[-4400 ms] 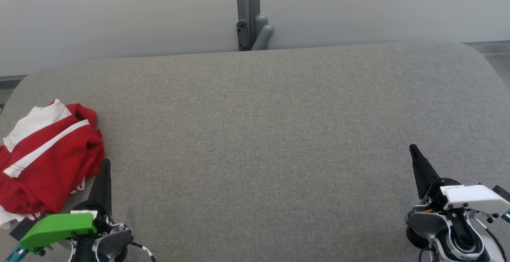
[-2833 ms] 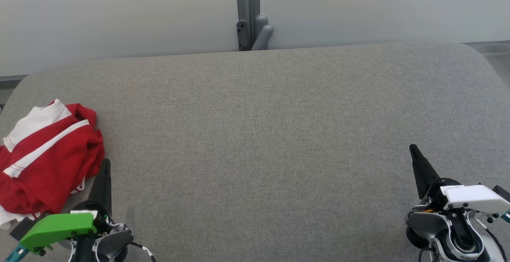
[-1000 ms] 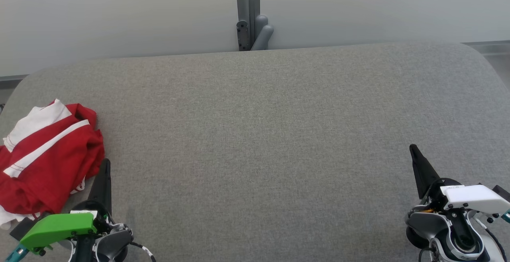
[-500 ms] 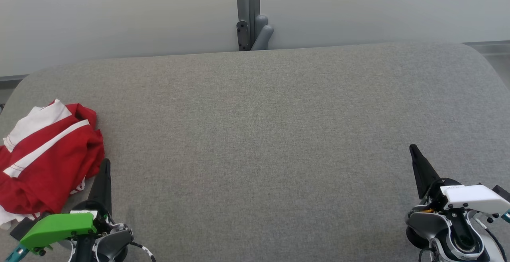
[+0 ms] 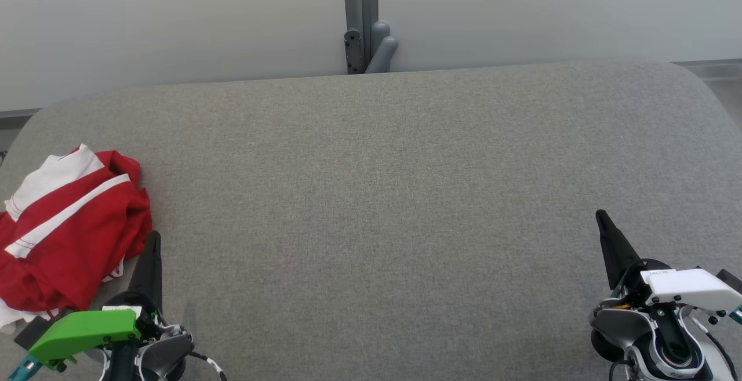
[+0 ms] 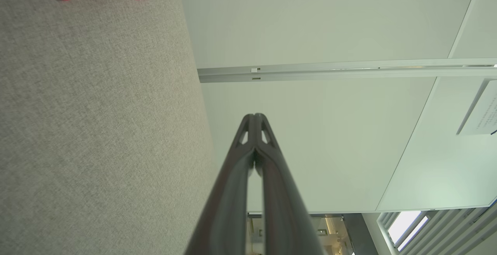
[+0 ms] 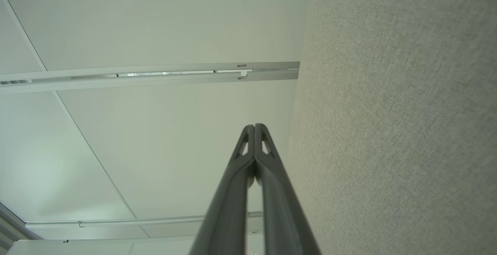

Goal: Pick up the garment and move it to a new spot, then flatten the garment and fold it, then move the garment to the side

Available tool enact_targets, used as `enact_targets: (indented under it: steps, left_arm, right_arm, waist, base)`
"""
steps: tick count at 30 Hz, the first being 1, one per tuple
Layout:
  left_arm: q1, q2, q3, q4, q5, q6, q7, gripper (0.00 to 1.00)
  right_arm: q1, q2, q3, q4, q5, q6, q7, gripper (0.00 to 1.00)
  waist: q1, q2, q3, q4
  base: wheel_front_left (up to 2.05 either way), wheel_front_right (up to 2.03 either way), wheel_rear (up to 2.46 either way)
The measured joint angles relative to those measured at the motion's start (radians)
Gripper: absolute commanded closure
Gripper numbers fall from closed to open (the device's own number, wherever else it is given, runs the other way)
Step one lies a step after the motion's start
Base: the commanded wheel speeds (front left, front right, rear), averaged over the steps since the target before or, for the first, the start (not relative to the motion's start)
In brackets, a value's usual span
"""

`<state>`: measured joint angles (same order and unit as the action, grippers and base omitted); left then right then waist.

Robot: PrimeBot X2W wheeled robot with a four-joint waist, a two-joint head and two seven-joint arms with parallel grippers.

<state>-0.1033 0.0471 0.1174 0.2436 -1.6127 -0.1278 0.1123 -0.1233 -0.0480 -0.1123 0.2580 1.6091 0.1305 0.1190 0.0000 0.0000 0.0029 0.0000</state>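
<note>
Garment: red with white bands, crumpled in a heap at the far left edge of the grey fabric counter. I also see one red corner of it at the top of the left wrist view.
Left gripper: fingers pressed together, nothing between them. It sits at the lower left, tip just beside the garment's right edge. I cannot tell whether it touches the cloth.
Right gripper: fingers pressed together, holding nothing, at the lower right over the counter, well apart from the garment.
Wrist covers: green cover on my left arm, white cover on my right.
Backdrop: pale wall behind the counter, with a grey post at its middle.
</note>
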Motion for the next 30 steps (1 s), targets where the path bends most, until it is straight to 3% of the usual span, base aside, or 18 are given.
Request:
enact_targets:
  steps: [7,8,19,30]
  left_arm:
    - [0.000,0.000,0.000,0.000,0.000,0.000,0.000,1.00]
    - [0.001,-0.001,0.000,0.002,0.000,0.001,0.000,0.00]
    - [0.041,-0.011,-0.016,0.041,0.022,0.004,-0.028,0.00]
    - [0.041,-0.010,-0.018,0.032,0.259,0.004,-0.080,0.00]
  right_arm:
    - [0.000,0.000,0.000,0.000,0.000,0.000,0.000,1.00]
    - [0.000,0.001,0.000,0.003,0.000,0.000,0.000,0.00]
    - [0.037,0.007,0.019,0.023,-0.020,0.000,-0.023,0.00]
    - [0.036,-0.015,0.043,0.011,-0.213,0.000,-0.079,0.00]
  waist:
    - [0.0000,0.0000,0.000,0.000]
    - [0.0000,0.0000,0.000,0.000]
    - [0.0000,0.0000,0.001,0.000]
    - [0.0000,0.0000,0.005,-0.001]
  base:
    - [0.00,0.00,0.00]
    - [0.00,0.00,0.00]
    - [0.00,0.00,0.00]
    - [0.00,0.00,0.00]
